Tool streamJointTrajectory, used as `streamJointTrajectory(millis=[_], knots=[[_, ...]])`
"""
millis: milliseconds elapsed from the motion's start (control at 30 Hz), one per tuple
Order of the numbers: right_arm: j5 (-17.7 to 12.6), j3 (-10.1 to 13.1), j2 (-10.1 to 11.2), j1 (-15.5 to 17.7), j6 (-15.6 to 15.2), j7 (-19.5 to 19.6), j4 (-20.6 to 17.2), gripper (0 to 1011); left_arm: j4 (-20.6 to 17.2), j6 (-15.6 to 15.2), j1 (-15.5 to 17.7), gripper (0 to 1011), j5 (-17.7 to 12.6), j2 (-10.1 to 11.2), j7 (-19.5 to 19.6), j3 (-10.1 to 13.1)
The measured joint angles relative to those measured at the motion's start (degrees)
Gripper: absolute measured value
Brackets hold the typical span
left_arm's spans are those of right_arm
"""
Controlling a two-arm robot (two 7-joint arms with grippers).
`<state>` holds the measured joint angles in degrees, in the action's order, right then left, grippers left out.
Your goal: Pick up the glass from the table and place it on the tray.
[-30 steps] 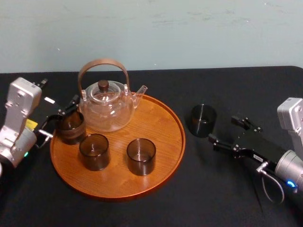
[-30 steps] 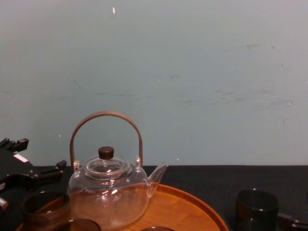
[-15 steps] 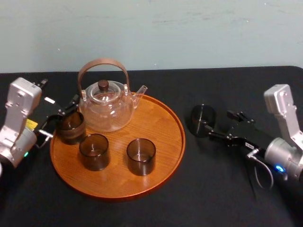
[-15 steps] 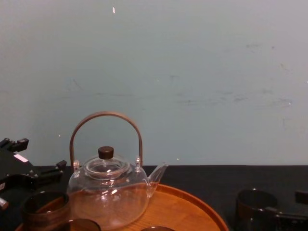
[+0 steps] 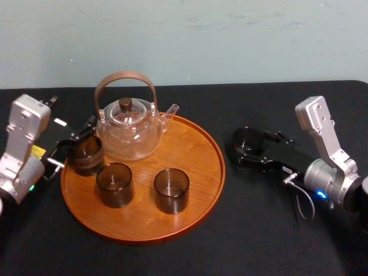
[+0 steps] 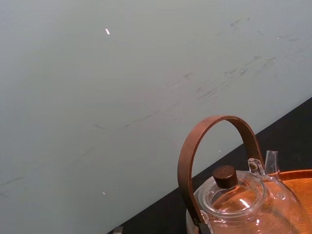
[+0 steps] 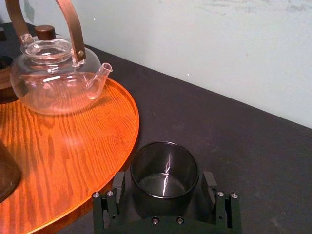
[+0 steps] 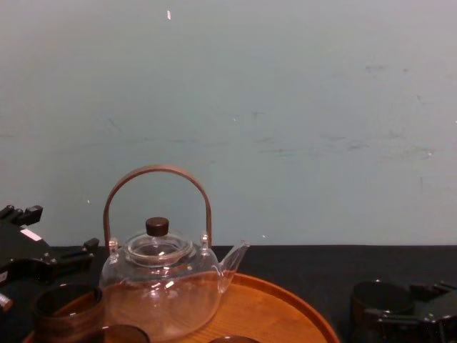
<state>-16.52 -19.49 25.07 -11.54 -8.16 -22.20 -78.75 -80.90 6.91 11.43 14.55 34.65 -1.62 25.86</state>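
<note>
Glass [image 7: 165, 168]: dark tumbler upright on table [image 7: 234, 126] just right of tray [image 7: 73, 146], straddled by right gripper's [image 7: 164, 179] unclosed fingers; likely light, rigid, slick, breakable, so clamp mid-wall gently; left gripper [image 5: 72, 144] parked beside tray.

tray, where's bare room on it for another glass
The tray is bare on its right side, bordered by the teapot, the right glass and the rim. A strip along the front rim is free too. The left is crowded: middle glass, left glass, left hand.
</note>
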Motion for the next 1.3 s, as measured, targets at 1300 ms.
streamJointTrajectory(millis=[1300], knots=[[3.1, -0.9, -3.9, -4.9, -0.3, -0.7, 7.3, 1002, 0.0, 0.0, 0.0, 1001, 0.0, 0.0, 0.0, 0.0]])
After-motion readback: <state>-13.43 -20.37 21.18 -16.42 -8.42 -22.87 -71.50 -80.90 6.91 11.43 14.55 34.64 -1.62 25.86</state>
